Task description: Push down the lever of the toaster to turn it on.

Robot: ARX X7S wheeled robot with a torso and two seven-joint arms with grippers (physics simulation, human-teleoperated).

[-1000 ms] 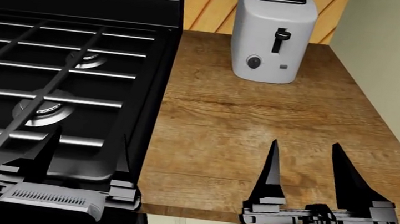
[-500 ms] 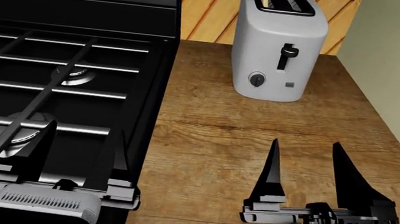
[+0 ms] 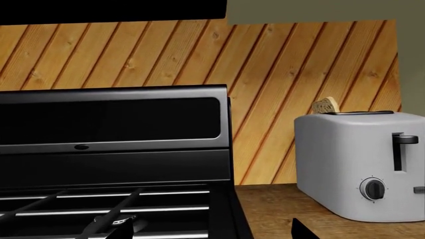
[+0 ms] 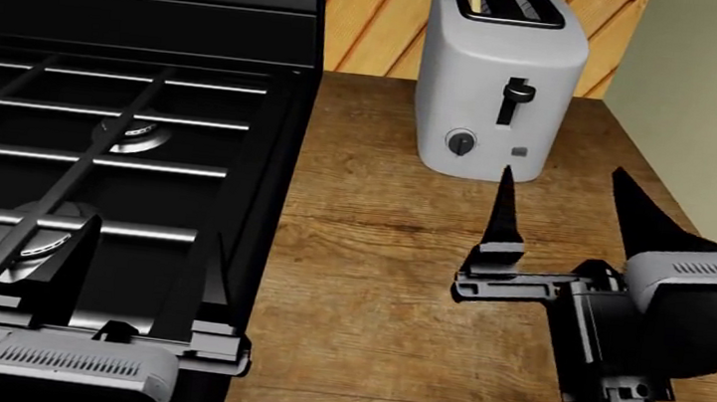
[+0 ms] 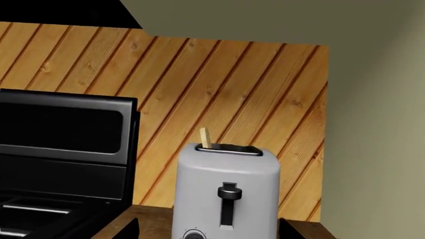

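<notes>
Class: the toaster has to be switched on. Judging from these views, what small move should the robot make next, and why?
Probably advance the open right end effector forward and up toward the small black lever. The lever sits at the top of its slot on the tall light grey toaster, so it is unpressed, and the end effector is short of it and lower.

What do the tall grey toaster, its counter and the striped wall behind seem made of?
The tall light grey toaster looks like smooth satin metal or plastic: even sheen, no grain. The brown counter looks like matte wood, with streaky grain. The diagonally striped wall looks like wooden planks, with seams and knots.
</notes>
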